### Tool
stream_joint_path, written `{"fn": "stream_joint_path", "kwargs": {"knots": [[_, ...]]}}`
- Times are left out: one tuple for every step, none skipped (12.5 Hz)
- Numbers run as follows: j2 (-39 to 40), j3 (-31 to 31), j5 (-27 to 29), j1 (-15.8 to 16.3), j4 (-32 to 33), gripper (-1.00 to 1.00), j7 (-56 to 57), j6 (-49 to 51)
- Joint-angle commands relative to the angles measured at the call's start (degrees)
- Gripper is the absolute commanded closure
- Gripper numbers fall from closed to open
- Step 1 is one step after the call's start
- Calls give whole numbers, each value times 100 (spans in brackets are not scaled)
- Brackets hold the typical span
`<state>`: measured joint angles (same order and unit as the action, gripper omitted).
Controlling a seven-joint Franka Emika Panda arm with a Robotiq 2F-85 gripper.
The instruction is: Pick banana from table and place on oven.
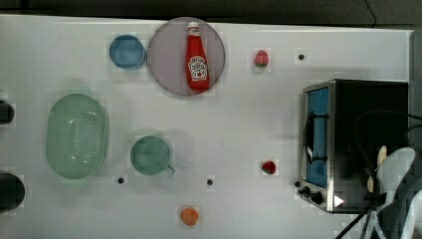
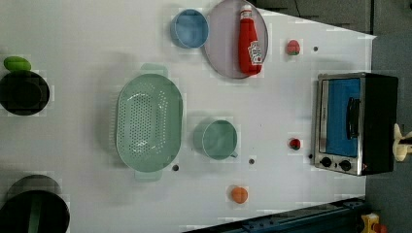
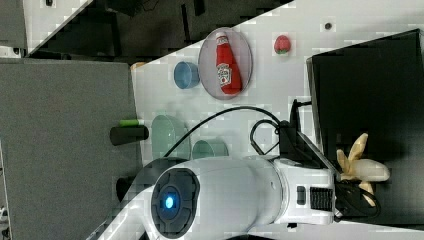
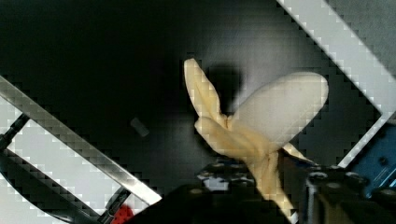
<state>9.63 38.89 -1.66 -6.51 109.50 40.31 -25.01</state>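
Over the black top of the boxy toaster oven, at the lower right of the right view, the small pale cream-yellow banana with splayed peel-like lobes sits at the end of the white robot arm. In the wrist view the banana fills the middle of the frame, its rounded end pointing away from the gripper and its peel end running down between the dark finger parts at the lower edge. The jaws appear clamped on that peel end, though the contact itself is dark and hard to make out. Whether the banana touches the oven top or hangs just above it cannot be told.

In the top view the oven stands at the right of the large white tabletop, its blue glass door facing the frame's centre. Counted on the table there: one red ketchup bottle lying on one round grey plate at upper centre, one blue bowl just beside the plate, one pale green colander at left, one green cup near the middle, one small round orange fruit at lower centre, and two small red fruits, the second near the oven's front.
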Motion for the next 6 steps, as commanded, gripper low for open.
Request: {"fn": "stream_joint_path", "kwargs": {"knots": [[-201,-283,132,339,-198,-10,475,-217],[-201,-287,132,339,-197,-32,475,-185],[-201,-296,132,339,-198,-54,478,-199],[-207,-314,132,342,-204,-77,475,-202],[-233,-349,131,361,-230,-100,478,-186],[-281,-395,123,387,-286,-100,476,-159]]}}
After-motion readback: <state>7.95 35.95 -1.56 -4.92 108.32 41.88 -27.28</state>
